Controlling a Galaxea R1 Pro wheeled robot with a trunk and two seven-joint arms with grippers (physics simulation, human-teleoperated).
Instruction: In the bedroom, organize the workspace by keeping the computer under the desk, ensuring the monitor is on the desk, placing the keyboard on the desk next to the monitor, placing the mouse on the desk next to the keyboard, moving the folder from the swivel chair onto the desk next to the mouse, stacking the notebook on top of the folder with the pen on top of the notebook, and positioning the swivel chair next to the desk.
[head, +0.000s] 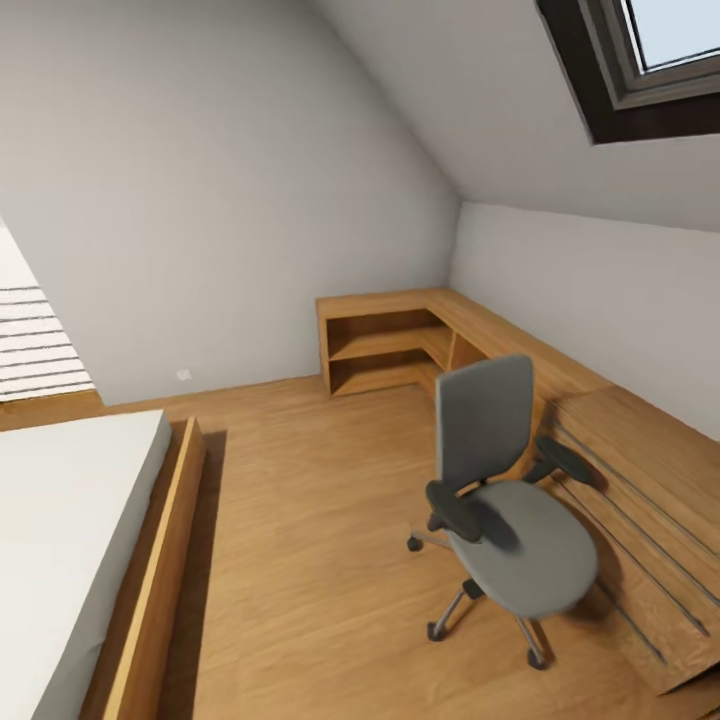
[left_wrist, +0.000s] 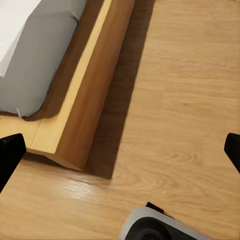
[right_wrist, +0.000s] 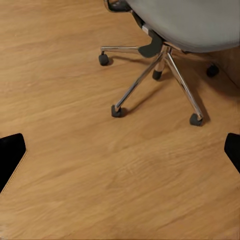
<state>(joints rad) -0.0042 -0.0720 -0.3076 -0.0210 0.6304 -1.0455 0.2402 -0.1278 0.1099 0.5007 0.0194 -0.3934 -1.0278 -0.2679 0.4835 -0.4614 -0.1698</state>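
- Swivel chair (head: 505, 500) on wood floor (head: 300, 520), just beside low wooden bench (head: 640, 480); seat bare.
- Likely rolls freely on casters; push at rigid backrest.
- Left gripper (left_wrist: 120, 150), right gripper (right_wrist: 120, 150): fingers spread wide, holding nothing.

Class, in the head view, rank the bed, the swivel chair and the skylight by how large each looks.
1. Bed, though cropped and nearest the camera.
2. Swivel chair.
3. Skylight, cropped by the frame, so unsure.
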